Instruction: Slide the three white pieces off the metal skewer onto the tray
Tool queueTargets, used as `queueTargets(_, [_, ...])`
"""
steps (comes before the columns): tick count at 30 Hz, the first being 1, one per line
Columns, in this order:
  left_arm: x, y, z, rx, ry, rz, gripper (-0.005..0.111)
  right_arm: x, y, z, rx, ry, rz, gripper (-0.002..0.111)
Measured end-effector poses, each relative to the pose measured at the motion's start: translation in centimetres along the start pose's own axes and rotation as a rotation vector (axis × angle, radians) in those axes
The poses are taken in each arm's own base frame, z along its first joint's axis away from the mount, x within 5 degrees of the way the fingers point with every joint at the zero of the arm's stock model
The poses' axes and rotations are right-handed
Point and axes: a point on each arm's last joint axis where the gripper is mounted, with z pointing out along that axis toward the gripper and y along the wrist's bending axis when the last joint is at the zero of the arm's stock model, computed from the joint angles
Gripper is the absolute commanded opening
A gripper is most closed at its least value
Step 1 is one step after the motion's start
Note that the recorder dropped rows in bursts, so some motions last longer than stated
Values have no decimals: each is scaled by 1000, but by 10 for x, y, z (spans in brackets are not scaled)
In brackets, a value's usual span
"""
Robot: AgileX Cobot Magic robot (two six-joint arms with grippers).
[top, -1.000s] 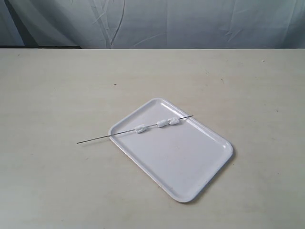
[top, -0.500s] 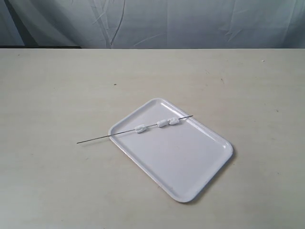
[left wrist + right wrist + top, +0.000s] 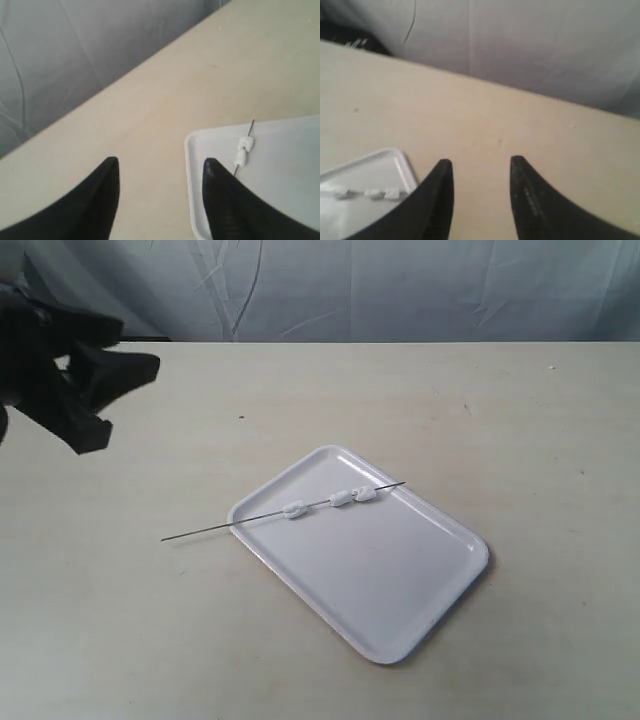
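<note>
The white tray [image 3: 400,580] lies slantwise on the beige table. Across its far corner rests the thin metal skewer [image 3: 210,529], with its bare end sticking out past the rim to the left. The three white pieces [image 3: 342,498] are threaded on it above the tray, one apart and two close together. My left gripper [image 3: 130,405] hovers blurred at the upper left, well away from the skewer. In the left wrist view this gripper [image 3: 160,164] is open and empty, with the tray [image 3: 280,165] and two pieces [image 3: 244,149] beyond one finger. My right gripper [image 3: 481,161] is open and empty over bare table beside the tray [image 3: 380,167]. It does not appear in the exterior view.
A grey-blue cloth backdrop [image 3: 400,290] hangs behind the table's far edge. Bare tabletop [image 3: 520,420] surrounds the tray on all sides.
The left arm has come into the exterior view at the upper left. Tray, skewer and pieces have not moved.
</note>
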Motion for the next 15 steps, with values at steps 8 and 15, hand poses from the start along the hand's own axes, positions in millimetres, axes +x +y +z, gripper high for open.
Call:
queueTargets(8, [44, -11, 63, 127, 207, 6, 49, 25, 18, 90, -150, 315, 13, 42])
queueTargets(15, [85, -27, 105, 160, 394, 98, 49, 39, 23, 117, -190, 431, 17, 42])
